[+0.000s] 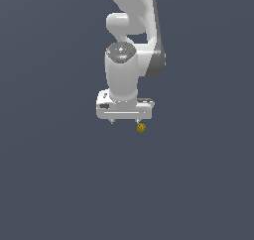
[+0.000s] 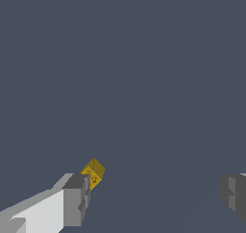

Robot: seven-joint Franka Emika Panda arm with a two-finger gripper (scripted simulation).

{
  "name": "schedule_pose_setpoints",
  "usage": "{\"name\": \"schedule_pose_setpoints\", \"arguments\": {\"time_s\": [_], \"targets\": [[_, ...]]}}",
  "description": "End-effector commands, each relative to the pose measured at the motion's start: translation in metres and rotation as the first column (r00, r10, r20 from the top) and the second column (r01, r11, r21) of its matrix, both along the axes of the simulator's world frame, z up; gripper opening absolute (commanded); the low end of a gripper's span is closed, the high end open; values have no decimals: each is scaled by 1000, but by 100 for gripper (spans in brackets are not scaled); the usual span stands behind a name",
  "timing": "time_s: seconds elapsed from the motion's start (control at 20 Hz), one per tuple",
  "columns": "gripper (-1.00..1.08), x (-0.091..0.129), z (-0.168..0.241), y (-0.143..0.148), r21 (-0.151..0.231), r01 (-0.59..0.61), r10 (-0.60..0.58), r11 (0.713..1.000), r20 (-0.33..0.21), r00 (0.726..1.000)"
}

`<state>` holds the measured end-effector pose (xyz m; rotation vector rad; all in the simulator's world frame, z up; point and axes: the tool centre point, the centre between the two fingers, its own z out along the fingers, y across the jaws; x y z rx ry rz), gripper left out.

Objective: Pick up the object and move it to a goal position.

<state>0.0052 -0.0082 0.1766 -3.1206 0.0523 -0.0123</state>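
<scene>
A: What step was it on when you looked?

B: The reach, I'd say. The gripper (image 1: 125,121) was spread wide and held nothing. The object (image 1: 141,128), a small yellow-gold lump, sat just below the fingertip on the exterior view's right

A: Between the fingers, then?

B: No. In the wrist view the lump (image 2: 92,173) showed at the tip of one finger (image 2: 76,200), right against it or just past it; I couldn't tell if they touched. The other finger (image 2: 234,194) stood well apart, with only bare grey between them

A: So what did the next move want?

B: My guess was a small sideways shift to centre the lump in the gap, then a closing pinch, then the carry. As it stood, closing might only have nudged it away

A: And the goal?

B: I saw no marker for it in either view

A: How many of each?

B: One arm (image 1: 131,26), one gripper with two fingers, one lump. Nothing else showed on the grey
</scene>
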Motion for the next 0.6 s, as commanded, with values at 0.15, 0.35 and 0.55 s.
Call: {"name": "schedule_pose_setpoints", "arguments": {"time_s": [0.15,0.35,0.55], "targets": [[100,0,-1,-2,-3,0,0,1000,1,1000],[100,2,-5,-11,-16,-1,1,1000,4,1000],[100,3,-6,-14,-20,0,0,1000,5,1000]]}}
